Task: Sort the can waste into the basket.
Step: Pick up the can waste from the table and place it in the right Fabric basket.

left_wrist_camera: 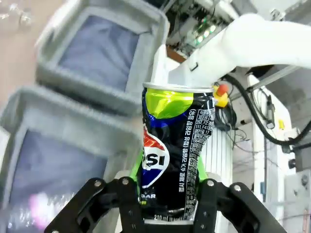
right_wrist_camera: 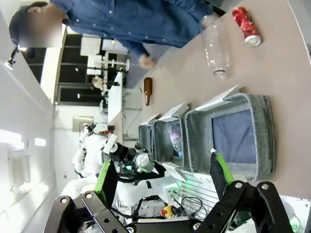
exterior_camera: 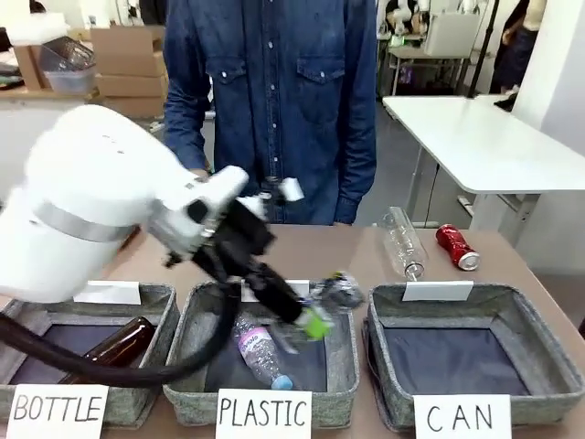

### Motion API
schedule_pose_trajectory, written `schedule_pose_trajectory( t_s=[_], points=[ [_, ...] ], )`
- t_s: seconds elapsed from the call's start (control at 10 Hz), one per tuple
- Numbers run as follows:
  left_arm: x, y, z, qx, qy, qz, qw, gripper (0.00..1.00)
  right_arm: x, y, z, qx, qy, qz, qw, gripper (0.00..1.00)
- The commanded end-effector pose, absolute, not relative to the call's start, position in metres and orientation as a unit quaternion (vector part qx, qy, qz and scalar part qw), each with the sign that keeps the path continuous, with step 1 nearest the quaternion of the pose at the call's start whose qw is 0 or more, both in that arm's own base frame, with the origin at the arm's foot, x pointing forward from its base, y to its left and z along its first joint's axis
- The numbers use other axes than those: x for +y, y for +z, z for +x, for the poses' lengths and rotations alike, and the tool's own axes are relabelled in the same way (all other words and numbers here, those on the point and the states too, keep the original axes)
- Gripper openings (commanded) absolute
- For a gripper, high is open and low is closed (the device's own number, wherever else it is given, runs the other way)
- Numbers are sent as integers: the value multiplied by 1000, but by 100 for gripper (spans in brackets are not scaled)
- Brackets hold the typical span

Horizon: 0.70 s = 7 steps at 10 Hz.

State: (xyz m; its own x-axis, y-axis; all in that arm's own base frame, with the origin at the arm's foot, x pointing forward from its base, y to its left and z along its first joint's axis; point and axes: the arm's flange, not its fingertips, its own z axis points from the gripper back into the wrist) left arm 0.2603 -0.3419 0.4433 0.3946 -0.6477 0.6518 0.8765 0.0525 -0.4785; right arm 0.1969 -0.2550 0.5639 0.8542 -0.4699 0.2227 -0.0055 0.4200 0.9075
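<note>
My left gripper (exterior_camera: 315, 320) is shut on the dark can (exterior_camera: 340, 291) and holds it in the air over the right end of the PLASTIC basket (exterior_camera: 196, 315), beside the CAN basket (exterior_camera: 530, 340). In the left wrist view the dark can (left_wrist_camera: 175, 155) stands upright between the green pads of the left gripper (left_wrist_camera: 169, 171), with the CAN basket (left_wrist_camera: 53, 77) beyond it. The red can (exterior_camera: 457, 247) lies on the table behind the CAN basket; it also appears as the red can (right_wrist_camera: 245, 24) in the right wrist view. My right gripper (right_wrist_camera: 163, 177) is open and holds nothing.
A clear plastic bottle (exterior_camera: 402, 240) lies left of the red can. The PLASTIC basket holds a plastic bottle (exterior_camera: 259, 352), and the BOTTLE basket (exterior_camera: 155, 302) holds a brown bottle (exterior_camera: 114, 346). A person in a denim shirt (exterior_camera: 274, 101) stands at the far side.
</note>
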Motion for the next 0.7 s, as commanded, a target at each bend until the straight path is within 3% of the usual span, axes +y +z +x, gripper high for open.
schedule_pose_trajectory(
  t_s=[0.0,0.3,0.4,0.6],
  points=[
    [-306,439,270,-121,-528,-433,720,43,-246,568,211,-233,-144,520,809,100],
    [-337,441,266,-129,-529,-434,718,43,-246,568,211,-233,-144,520,809,100],
    [-359,452,265,-156,-566,-424,690,43,-246,568,211,-233,-144,520,809,100],
    [-435,475,260,-145,-642,-389,644,43,-246,568,211,-233,-144,520,809,100]
  ],
)
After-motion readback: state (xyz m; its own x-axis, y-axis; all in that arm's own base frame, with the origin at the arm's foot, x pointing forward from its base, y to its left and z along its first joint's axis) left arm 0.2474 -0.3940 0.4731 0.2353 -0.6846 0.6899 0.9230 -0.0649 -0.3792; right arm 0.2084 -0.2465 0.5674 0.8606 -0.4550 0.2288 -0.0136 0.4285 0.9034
